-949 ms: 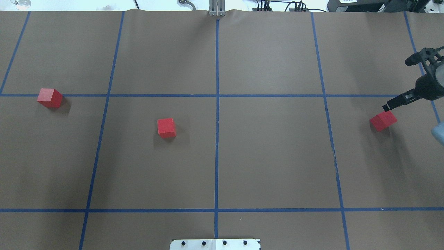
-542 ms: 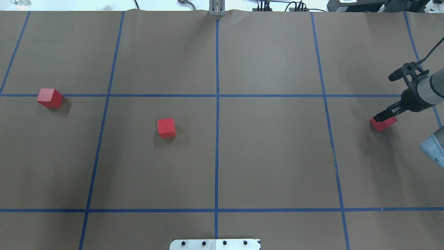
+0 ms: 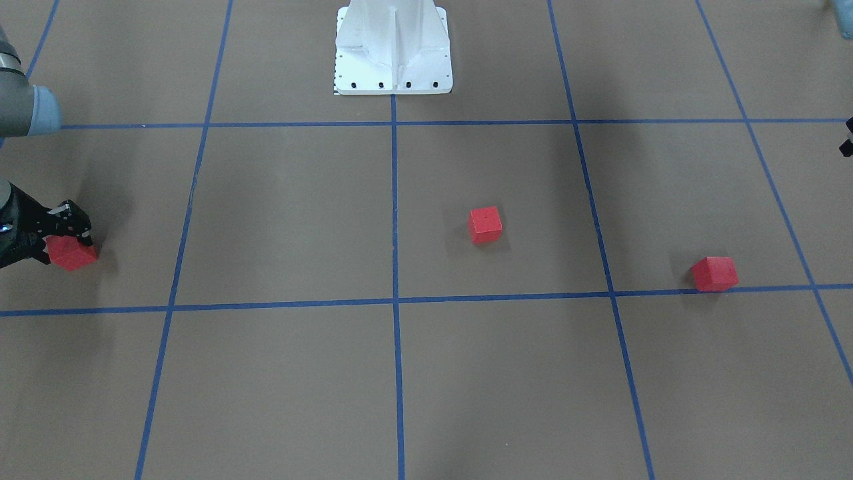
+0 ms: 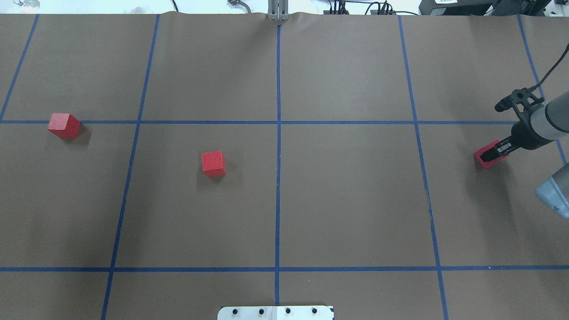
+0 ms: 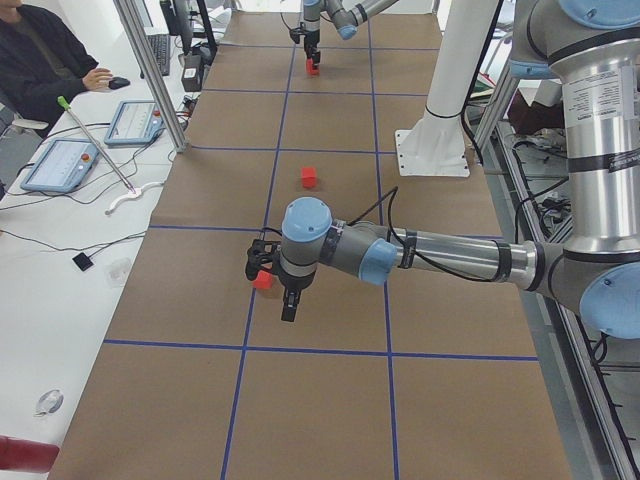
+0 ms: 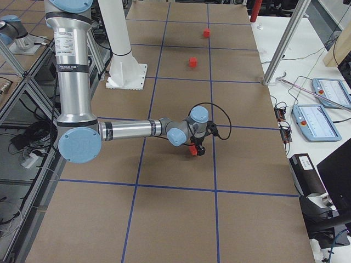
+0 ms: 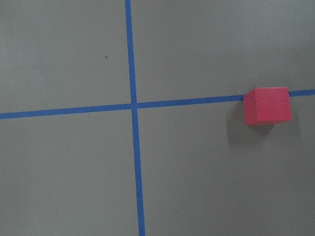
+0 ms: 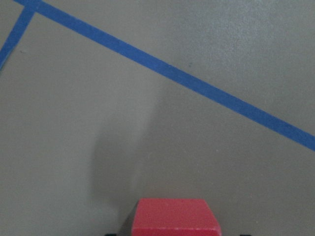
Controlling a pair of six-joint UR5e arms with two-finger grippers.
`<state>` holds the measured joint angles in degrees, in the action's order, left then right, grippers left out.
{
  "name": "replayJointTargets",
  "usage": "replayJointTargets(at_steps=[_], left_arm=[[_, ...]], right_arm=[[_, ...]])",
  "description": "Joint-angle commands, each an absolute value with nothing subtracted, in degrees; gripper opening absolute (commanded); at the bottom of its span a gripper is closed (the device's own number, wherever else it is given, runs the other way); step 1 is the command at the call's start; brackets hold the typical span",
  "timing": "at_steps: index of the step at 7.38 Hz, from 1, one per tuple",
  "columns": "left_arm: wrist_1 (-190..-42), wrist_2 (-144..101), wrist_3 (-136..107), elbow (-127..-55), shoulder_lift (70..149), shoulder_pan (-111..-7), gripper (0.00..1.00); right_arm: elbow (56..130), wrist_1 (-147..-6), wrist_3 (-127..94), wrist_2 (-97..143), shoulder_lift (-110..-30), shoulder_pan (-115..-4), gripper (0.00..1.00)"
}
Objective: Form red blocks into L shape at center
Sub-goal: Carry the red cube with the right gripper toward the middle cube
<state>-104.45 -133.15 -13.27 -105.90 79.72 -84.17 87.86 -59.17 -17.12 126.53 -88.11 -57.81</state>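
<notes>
Three red blocks lie apart on the brown surface. One [image 4: 64, 125] is at the far left on a tape line, and it also shows in the left wrist view [image 7: 267, 105]. The second block [image 4: 213, 162] lies left of the center [image 4: 278, 178]. The third block [image 4: 483, 158] is at the far right. My right gripper [image 4: 491, 155] is lowered over it, open, a finger on either side; the block [image 8: 174, 216] sits at the bottom of the right wrist view. My left gripper [image 5: 289, 305] hovers beside the far-left block [image 5: 262, 281]; I cannot tell whether it is open or shut.
The white metal base [image 4: 275, 312] stands at the near edge, on the central tape line. Blue tape lines divide the surface into squares. A seated person [image 5: 40, 60] and tablets [image 5: 60, 165] are at a side bench beyond the table's long edge.
My right gripper has swung down and leftward onto the far-right block, now covering part of its top. None of the blocks has moved.
</notes>
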Motion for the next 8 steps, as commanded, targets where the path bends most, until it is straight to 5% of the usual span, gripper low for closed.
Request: replayJointTargets(at_steps=[1,3,8], left_arm=[[-104.6,-133.2,-13.3,-105.9,79.7,-84.2,1.0],[-104.7,-133.2,-13.3,-105.9,79.7,-84.1,1.0],[-104.7,-133.2,-13.2,-105.4,79.7,-84.1,1.0]], right_arm=[[88.2,-59.8,-18.1,129.6,-87.2,-57.9,0.0],[92.5,-63.3,-37.7,131.9,-81.3,-57.9,0.0],[93.9,-75.3,-72.6,116.3,-55.7,-35.6,0.0]])
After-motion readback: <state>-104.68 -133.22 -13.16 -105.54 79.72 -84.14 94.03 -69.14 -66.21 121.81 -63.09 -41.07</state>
